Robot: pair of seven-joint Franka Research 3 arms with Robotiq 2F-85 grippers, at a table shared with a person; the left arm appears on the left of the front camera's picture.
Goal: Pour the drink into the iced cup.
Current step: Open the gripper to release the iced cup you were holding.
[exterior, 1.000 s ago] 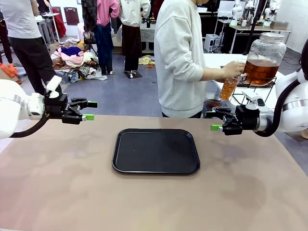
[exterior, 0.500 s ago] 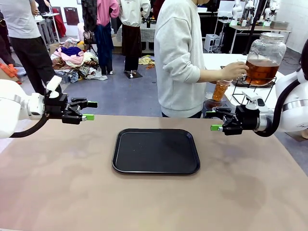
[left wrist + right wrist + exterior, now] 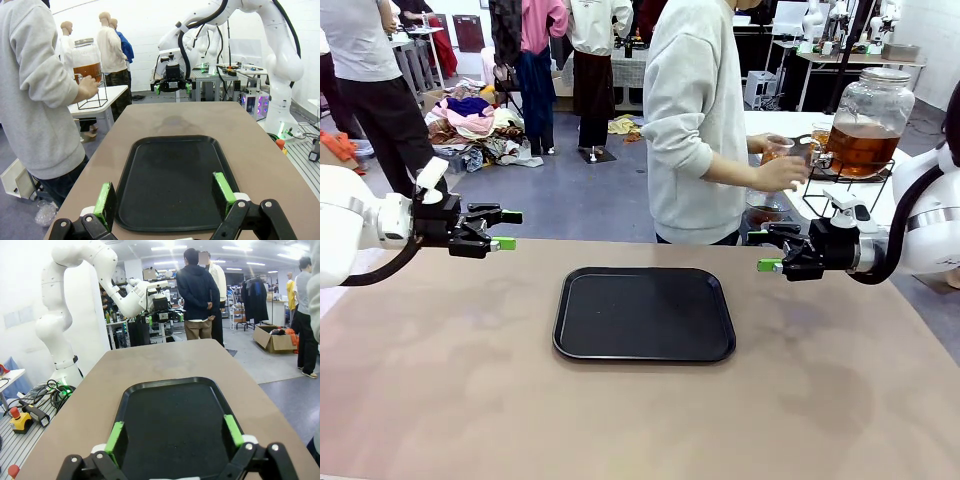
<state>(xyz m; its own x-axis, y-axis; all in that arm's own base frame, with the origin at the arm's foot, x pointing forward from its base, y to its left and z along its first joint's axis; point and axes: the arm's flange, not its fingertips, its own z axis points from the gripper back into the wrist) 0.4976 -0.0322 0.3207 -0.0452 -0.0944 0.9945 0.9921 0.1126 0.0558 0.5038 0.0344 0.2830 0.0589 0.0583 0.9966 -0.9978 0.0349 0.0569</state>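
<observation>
The drink (image 3: 860,148) is amber liquid in a big glass dispenser jar (image 3: 868,118) with a metal lid. The jar stands on a wire stand at the back right, and also appears as jar (image 3: 86,60) in the left wrist view. A person in a grey sweatshirt faces it, one hand (image 3: 783,173) near the spigot. A clear cup (image 3: 776,150) with an amber tint is just above that hand; I cannot make out ice. My left gripper (image 3: 508,230) hovers open at the table's left. My right gripper (image 3: 762,251) hovers open at the right. Both are empty.
A black tray (image 3: 645,313) lies in the middle of the brown table, between the grippers, with nothing on it. The same tray (image 3: 175,175) lies ahead of my left fingers, and as tray (image 3: 172,415) ahead of my right fingers. Other people stand farther back.
The person's hand has come down and left from the spigot. The amber-filled cup that hung below it is no longer there; a cup now sits above the hand. Neither arm has moved.
</observation>
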